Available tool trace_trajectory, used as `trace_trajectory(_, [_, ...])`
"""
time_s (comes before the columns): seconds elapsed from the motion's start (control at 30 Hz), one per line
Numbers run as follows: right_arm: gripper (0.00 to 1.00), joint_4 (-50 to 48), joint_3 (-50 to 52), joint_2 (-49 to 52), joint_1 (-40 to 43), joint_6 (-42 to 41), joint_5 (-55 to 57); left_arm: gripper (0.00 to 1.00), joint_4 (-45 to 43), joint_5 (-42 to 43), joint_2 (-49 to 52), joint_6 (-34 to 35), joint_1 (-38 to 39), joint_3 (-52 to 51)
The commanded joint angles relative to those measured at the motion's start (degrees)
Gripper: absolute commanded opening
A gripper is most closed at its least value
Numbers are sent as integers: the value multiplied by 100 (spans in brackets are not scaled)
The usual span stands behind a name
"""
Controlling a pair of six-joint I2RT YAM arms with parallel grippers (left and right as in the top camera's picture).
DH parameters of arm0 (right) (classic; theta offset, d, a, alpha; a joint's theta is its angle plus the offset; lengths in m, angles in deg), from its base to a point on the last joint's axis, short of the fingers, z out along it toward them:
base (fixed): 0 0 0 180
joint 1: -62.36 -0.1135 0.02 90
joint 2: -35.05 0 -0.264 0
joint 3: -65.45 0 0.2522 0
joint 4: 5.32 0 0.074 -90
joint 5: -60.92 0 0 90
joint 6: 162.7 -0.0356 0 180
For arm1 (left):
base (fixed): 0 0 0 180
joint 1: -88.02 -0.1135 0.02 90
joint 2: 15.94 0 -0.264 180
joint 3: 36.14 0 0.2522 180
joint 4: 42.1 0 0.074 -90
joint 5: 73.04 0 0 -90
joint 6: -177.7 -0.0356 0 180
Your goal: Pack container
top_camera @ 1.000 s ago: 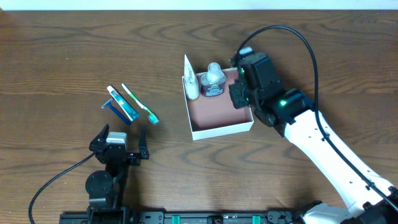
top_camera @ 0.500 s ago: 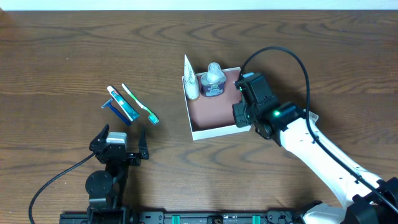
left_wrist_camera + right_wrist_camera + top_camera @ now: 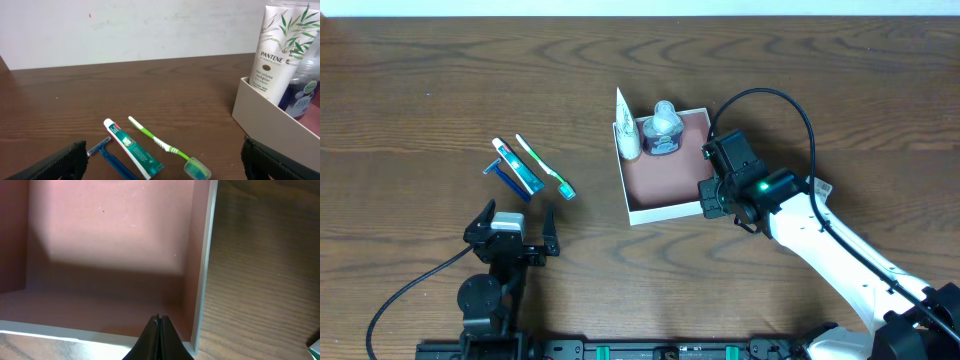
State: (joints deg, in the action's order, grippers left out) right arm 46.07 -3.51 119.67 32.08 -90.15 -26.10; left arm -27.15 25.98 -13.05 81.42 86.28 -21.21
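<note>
The container [image 3: 675,209] sits just right of the middle of the wooden table [image 3: 420,100], a shallow square box with thin white walls and a dull pinkish-brown floor. At its far left corner a white Pantene tube [image 3: 628,135] stands upright against the wall, and a small clear bottle [image 3: 663,128] with a bluish label stands just beside it. The rest of the floor is bare. The left wrist view cuts the bottle off at the right edge and shows only one container wall. The right gripper [image 3: 708,196] is at the box's near right corner. From overhead the wrist body hides its fingers, and whether they touch the rim cannot be told. In the right wrist view the two dark fingertips [image 3: 157,330] meet in a point with no gap and nothing between them, over the inside of the box near a corner. The left gripper [image 3: 515,224] rests near the table's front left, its fingers [image 3: 60,162] spread wide at the bottom corners of its own view and holding nothing. Beyond it, well apart from the box, lie a green and white toothbrush [image 3: 545,167], a toothpaste tube [image 3: 517,165] and a blue razor [image 3: 505,176], close together. The razor's lower end is cut off in the left wrist view.
</note>
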Motion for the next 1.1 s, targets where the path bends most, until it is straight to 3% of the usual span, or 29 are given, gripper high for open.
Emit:
trace_trajectory(0.0, [1,101,37,-13,-17,-98,-125,98,199,85,-2,-76,-22,-94])
trace_trajectory(1.07, [1,39,24,-437,-417,-247,-81,98,199,83,-2,-76,-22,-94])
